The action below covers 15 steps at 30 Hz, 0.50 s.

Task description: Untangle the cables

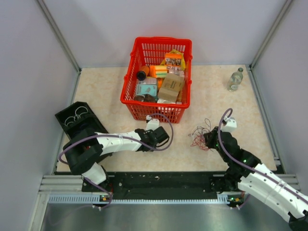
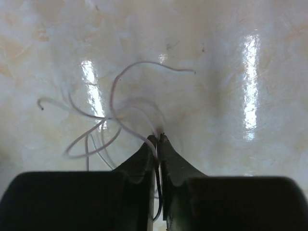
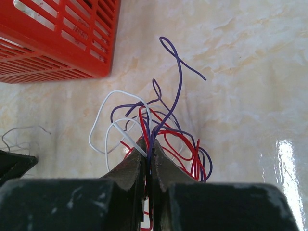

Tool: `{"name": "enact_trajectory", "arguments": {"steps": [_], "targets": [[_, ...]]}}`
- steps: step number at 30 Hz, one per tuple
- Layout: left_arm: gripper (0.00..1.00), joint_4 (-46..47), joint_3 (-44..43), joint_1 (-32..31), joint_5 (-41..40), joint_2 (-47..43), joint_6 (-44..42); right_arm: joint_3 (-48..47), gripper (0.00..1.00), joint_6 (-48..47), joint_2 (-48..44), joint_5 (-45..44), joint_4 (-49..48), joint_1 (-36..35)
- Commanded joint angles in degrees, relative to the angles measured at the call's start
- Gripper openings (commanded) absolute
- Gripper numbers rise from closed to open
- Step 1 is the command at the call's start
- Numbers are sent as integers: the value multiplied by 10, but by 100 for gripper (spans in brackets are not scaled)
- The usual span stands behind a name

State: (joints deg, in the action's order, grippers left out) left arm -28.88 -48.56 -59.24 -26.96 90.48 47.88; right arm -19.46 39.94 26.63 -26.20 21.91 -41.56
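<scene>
The cables (image 1: 198, 134) are a small loose tangle of thin wires held up over the table, right of centre. In the right wrist view they (image 3: 168, 130) show as red, purple and white strands. My right gripper (image 3: 149, 142) is shut on several of these strands at the tangle's near side; in the top view it (image 1: 207, 140) sits at the tangle's right edge. My left gripper (image 2: 159, 137) is shut on a few thin whitish strands (image 2: 110, 120) that curl out over the table. In the top view it (image 1: 166, 138) lies left of the tangle, apart from it.
A red basket (image 1: 126, 91) full of packets stands at the table's back centre; its corner shows in the right wrist view (image 3: 57, 43). A black box (image 1: 77, 118) sits at the far left. A clear bottle (image 1: 235, 79) stands at the back right.
</scene>
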Motion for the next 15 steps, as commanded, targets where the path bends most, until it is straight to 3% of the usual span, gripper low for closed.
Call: {"name": "enact_trajectory", "arguments": {"steps": [1,3,5,10,15], "targets": [[0,-28,-9,2,-36,-22,-9,0,0,-10,-10,-1,-22,3],[0,-70,-17,18,-63,-70,-17,-4,0,-15,-14,2,-20,3],[0,-76,-10,63,-28,-165,-51,-4,0,-19,-19,3,-19,3],[0,-87,0,298,110,-345,-125,-13,0,-22,-15,-1,-22,3],[0,-131,-107,559,149,-320,-172,-20,0,-30,1,8,-42,3]]}}
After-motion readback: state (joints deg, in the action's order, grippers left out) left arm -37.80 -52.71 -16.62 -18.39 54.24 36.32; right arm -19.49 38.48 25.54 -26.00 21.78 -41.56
